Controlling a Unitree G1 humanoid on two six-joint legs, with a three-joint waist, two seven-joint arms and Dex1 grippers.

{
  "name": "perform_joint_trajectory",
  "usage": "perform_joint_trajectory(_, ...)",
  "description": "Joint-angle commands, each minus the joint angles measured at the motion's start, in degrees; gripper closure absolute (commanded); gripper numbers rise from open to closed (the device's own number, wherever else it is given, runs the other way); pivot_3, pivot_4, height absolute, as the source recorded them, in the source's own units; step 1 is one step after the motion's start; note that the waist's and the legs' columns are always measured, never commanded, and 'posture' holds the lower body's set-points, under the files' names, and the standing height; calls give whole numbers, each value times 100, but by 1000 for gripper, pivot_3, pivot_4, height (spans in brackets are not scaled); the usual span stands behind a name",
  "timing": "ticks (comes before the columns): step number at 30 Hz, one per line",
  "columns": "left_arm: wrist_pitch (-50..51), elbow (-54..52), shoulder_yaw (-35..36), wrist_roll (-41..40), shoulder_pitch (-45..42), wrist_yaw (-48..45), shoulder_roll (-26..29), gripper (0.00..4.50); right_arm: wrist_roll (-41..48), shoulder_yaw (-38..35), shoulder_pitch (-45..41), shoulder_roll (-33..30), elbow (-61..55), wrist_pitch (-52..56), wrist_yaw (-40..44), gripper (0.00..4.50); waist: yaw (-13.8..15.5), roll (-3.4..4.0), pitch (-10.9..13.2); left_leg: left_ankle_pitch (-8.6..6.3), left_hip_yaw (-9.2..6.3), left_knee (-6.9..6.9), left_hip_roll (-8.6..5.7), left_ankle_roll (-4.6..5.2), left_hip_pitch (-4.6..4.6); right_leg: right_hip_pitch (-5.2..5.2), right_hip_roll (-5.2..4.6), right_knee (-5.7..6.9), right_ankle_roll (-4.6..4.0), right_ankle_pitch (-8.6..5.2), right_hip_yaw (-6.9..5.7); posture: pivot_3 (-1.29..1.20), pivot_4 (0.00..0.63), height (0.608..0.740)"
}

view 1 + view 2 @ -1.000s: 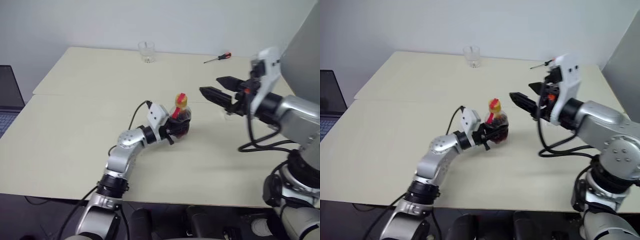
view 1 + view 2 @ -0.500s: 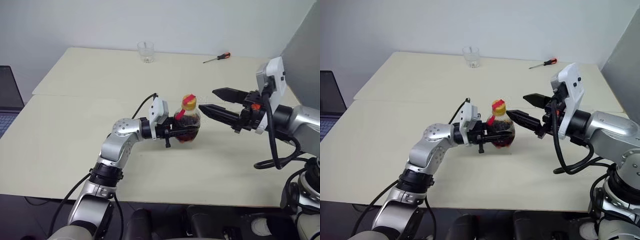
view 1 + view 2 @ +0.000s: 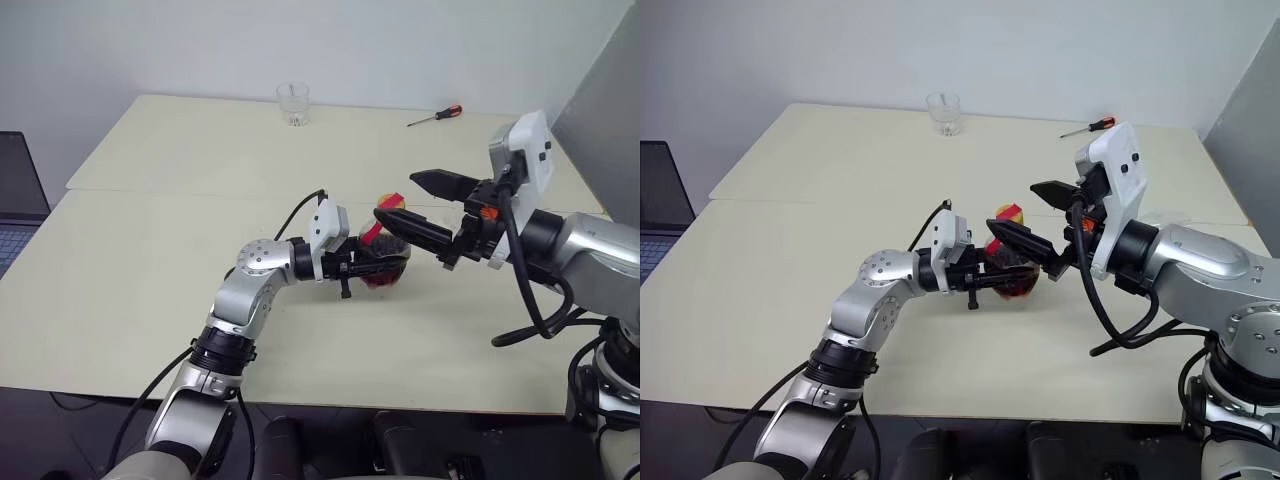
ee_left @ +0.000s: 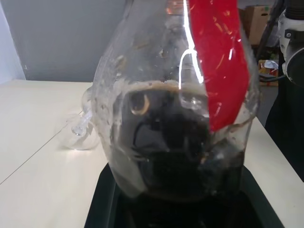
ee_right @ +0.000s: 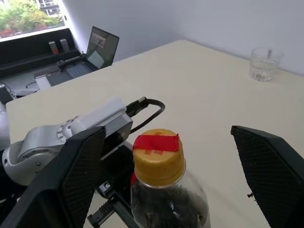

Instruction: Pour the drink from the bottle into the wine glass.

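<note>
1. Here the bottle (image 5: 164, 187) sits upright in the left gripper (image 3: 375, 268), whose fingers are clamped on its lower body, above the table (image 3: 150, 260).
2. The drink (image 4: 180, 156) fills the bottle's lower part; a red label (image 4: 216, 57) runs down from the neck, and the yellow cap (image 5: 158, 156) is on.
3. The right gripper (image 5: 166, 161) has its fingers (image 5: 80, 175) spread wide apart, one on each side of the cap, not touching it.
4. A lying wine glass (image 4: 83, 130) shows just beyond the bottle in the left wrist view.
5. A tumbler (image 3: 293, 104) and a screwdriver (image 3: 436, 116) lie well beyond both grippers, near the table's far edge.
6. A laptop (image 3: 18, 200) stands off the table's left side.
</note>
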Motion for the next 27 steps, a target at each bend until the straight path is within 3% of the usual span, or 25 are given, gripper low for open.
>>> perform_joint_trajectory(1, -168, -59, -43, -4, -133, -31, -66, 3421, 127, 80, 49, -82, -56, -337, -249, 0, -1, 0, 0, 0, 1, 0, 0, 0, 0, -1, 0, 0, 0, 0, 0, 0, 150, 740)
perform_joint_trajectory(16, -375, 249, -5, 108, -309, -57, -131, 3440, 236, 665, 193, -406, -36, -807, -513, 0, 1, 0, 0, 1, -1, 0, 0, 2, -1, 0, 0, -2, 2, -1, 1, 0, 150, 740)
perform_joint_trajectory(22, -415, 303, -4, 150, -337, -74, -134, 3441, 256, 728, 170, -523, -6, -948, -486, 1959, 2, 0, 0, 1, -2, 0, 0, 2, -2, 0, 0, -2, 2, -1, 1, 0, 150, 740)
perform_joint_trajectory(27, -450, 342, 0, 186, -356, -95, -136, 3441, 283, 761, 104, -578, 13, -1060, -466, 1990, 2, 0, 0, 1, -2, -1, 0, 3, -2, 0, -1, -2, 2, -2, 1, 0, 150, 740)
